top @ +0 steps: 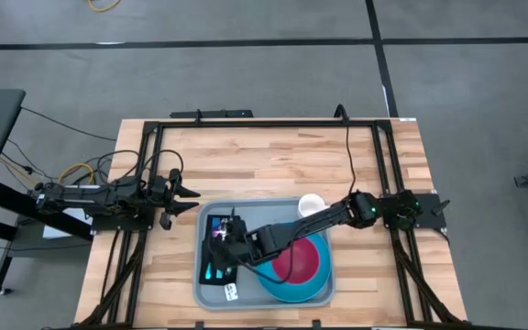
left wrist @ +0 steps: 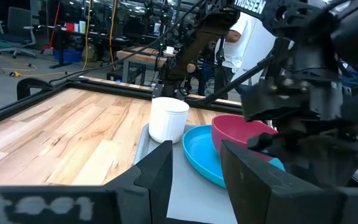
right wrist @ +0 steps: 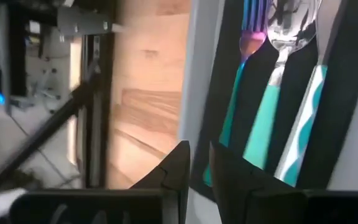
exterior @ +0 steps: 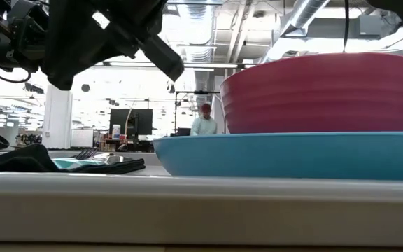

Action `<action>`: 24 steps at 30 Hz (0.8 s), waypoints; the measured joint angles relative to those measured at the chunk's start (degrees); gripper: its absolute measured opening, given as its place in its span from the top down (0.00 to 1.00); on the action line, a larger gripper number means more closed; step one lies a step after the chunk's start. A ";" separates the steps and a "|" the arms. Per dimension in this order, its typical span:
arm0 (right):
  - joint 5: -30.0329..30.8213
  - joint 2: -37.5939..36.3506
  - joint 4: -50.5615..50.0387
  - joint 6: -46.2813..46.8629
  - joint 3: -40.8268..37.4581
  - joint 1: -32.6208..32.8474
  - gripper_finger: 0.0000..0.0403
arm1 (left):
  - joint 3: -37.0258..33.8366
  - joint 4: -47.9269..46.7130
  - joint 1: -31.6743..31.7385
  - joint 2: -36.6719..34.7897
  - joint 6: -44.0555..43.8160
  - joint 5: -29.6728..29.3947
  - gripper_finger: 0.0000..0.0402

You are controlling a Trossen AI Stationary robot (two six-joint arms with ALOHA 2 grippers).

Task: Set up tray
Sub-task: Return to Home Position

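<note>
Right gripper [top: 230, 231]: you have it hovering over the tray [top: 266, 213]. Its jaws are parted by a narrow slit and grasp nothing. Just ahead of those jaws, the right wrist view shows the black napkin [right wrist: 337, 81] lying flat in the tray. On it lie a fork [right wrist: 246, 37], a spoon [right wrist: 286, 25] and a knife [right wrist: 304, 118], side by side, handles pointing back toward the jaws.

Behind the same jaws, under the right arm, a pink bowl [top: 302, 261] sits inside a blue plate [top: 280, 289], both in the tray. A white cup [top: 311, 203] stands upright at the tray's far corner.

Left gripper [top: 191, 198]: it waits just outside the tray's corner, over the wooden table [top: 246, 156]. Its jaws are released and hold nothing. Seen past those jaws, the tray floor [left wrist: 194, 202] runs ahead to the cup [left wrist: 168, 118], the plate and the bowl.

The tray lies flat on the table between your two arms.
</note>
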 joint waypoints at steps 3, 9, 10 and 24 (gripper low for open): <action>0.45 0.04 -0.06 -6.72 -0.02 0.86 0.87 | 0.00 0.00 0.00 0.00 0.00 0.00 0.70; 0.61 -2.05 3.48 -25.77 -0.13 1.43 0.87 | 0.00 0.00 0.00 0.00 0.00 0.00 0.70; 0.79 -3.24 2.93 -29.62 -0.13 1.39 0.87 | 0.00 0.00 0.02 0.02 0.00 0.02 0.70; 4.72 -13.68 -1.48 -61.32 -0.07 0.22 0.87 | 0.01 0.00 0.00 0.02 -0.02 0.00 0.70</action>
